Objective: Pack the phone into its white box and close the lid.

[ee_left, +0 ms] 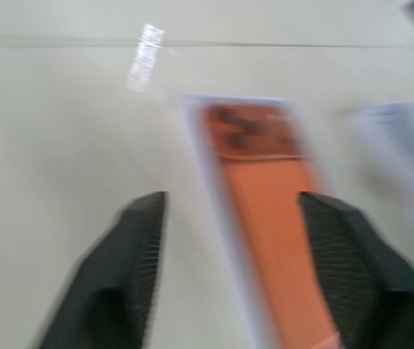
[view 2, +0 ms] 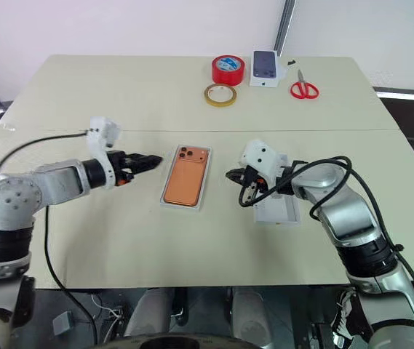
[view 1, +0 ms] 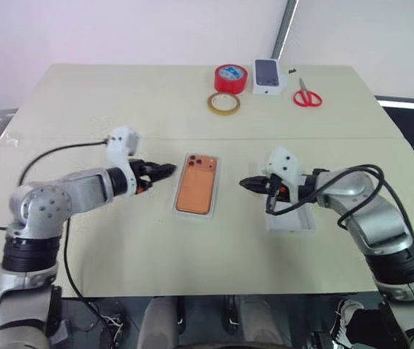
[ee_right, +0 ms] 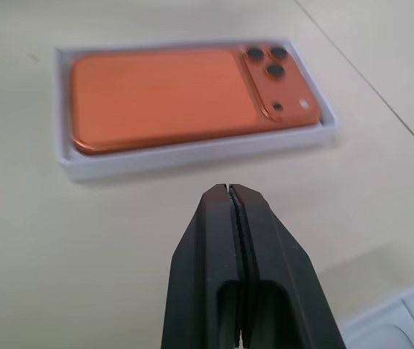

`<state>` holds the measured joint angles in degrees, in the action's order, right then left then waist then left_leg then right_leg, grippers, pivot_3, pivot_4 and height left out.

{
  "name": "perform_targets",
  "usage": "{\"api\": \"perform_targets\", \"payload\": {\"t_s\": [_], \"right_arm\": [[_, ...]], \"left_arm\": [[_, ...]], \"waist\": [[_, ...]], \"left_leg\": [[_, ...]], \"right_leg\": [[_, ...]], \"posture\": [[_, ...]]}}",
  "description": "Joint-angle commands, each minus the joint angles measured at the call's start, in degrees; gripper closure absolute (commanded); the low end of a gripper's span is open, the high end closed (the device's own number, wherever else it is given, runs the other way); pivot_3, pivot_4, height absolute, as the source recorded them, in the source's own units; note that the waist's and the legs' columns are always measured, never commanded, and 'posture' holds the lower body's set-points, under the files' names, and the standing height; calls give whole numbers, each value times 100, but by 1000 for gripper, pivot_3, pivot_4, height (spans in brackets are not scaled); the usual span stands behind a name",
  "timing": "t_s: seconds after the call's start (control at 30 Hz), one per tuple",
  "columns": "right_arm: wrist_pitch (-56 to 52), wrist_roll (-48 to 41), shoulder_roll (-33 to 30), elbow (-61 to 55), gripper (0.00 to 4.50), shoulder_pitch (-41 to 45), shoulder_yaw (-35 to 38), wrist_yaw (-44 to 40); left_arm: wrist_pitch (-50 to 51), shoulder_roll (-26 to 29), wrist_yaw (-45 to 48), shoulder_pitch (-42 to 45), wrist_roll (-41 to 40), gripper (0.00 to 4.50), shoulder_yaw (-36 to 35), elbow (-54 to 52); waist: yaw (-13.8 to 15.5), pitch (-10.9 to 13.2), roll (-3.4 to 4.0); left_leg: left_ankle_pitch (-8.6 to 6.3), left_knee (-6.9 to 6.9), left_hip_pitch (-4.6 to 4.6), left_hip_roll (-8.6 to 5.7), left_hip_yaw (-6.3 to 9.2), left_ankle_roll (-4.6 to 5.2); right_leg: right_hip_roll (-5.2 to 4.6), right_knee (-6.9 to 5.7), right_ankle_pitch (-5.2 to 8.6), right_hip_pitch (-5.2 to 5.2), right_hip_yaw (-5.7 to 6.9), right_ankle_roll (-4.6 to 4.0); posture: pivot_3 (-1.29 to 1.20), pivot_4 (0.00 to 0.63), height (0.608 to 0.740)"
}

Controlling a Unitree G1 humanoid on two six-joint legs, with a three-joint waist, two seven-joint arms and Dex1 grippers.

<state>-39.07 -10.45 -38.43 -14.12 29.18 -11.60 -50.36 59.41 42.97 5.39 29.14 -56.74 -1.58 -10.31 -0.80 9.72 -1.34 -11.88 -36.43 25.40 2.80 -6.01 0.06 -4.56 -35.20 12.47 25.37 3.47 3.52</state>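
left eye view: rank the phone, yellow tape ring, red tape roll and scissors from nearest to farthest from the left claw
1. Phone, in its white box just right of the left claw.
2. Yellow tape ring, farther up the table, right of the claw.
3. Red tape roll, just behind the yellow ring.
4. Scissors, far right near the back edge.

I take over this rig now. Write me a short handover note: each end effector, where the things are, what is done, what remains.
Left end effector: open, empty, beside the white box.
Right end effector: shut, empty, on the box's other side.
The phone lies in the white box, camera side up, at the table centre.
The lid lies open-side up under the right arm.
Done: phone packed.
Left: pick up the lid, turn it over, close the box.
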Motion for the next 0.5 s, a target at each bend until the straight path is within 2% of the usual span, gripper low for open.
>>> {"api": "perform_targets", "payload": {"t_s": [0.03,0.1,0.3,0.5], "right_arm": [[-508,194,276,265,4500,511,-164,385],[-647,325,406,401,4500,696,-363,494],[-548,1149,734,927,4500,1115,-1192,997],[-268,1523,931,1280,4500,1238,-1519,1009]], "left_arm": [[-609,191,615,4,1118,3502,501,-89],[-765,119,939,45,1466,4462,728,3],[-1051,-251,1667,377,2531,4462,1554,451],[-1043,-685,2228,648,3173,4462,2017,749]], "waist": [[11,1,2],[38,1,2],[31,1,1],[15,1,1]], "left_leg": [[0,3,1,3,0,0],[-7,6,6,2,-2,-14],[-4,7,20,-4,-7,3],[0,3,18,-2,-9,8]], "right_leg": [[-2,0,0,2,0,0],[-11,2,0,5,-1,-1],[-22,12,0,12,-1,0],[-6,2,-1,11,0,4]], "posture": [[0,150,740],[0,150,740],[0,150,740],[0,150,740]]}}
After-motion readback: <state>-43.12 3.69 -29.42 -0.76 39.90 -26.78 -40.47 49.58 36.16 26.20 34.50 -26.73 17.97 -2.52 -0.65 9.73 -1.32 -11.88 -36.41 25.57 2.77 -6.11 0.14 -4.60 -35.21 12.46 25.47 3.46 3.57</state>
